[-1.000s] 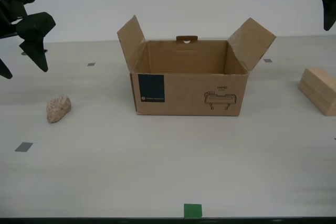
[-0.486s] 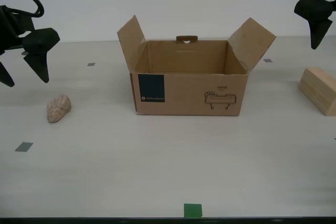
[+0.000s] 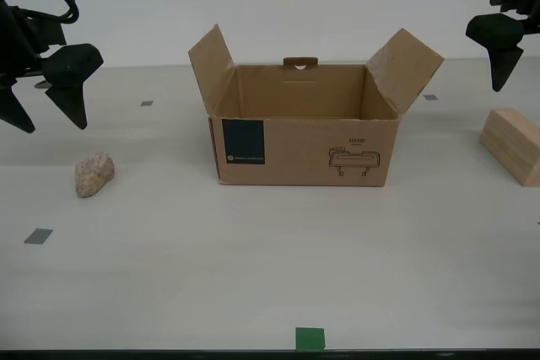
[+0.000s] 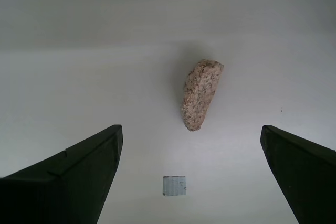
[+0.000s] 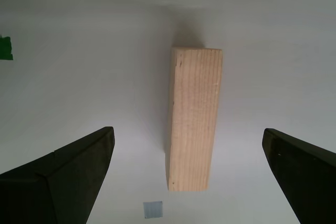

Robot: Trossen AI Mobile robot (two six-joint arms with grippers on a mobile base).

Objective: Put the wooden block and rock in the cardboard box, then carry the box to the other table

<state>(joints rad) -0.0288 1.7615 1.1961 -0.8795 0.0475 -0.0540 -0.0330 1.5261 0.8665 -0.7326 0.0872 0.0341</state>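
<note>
The cardboard box [image 3: 304, 128] stands in the middle of the smooth beige table [image 3: 253, 276], its flaps standing up and splayed outward, the navy label and the small line drawing on the wall that faces the exterior camera, and a tab with a hole poking up from the far rim. As far as the exterior view lets me see into it, nothing lies in it. The rock [image 3: 94, 174] lies on the tabletop well off to the exterior view's left of the box, and the second wrist view shows the rock [image 4: 200, 94] as a speckled pinkish lump with a grey tape square [image 4: 174, 185] near it. My second gripper [image 3: 46, 99] hangs in the air above the rock, not touching it, with its two dark fingers [image 4: 68, 179] spread wide and nothing between them. The wooden block [image 3: 513, 144] sits on the table near the exterior view's right edge, apart from the box; from the first wrist view the wooden block [image 5: 194, 116] lies lengthwise with its grain showing, another grey tape square [image 5: 153, 209] just beside its end. My first gripper [image 5: 189, 177] is poised above the block, clear of it, its fingers [image 5: 63, 177] likewise wide apart and empty. A green tape mark [image 3: 310, 338] is stuck at the table's near edge.
</note>
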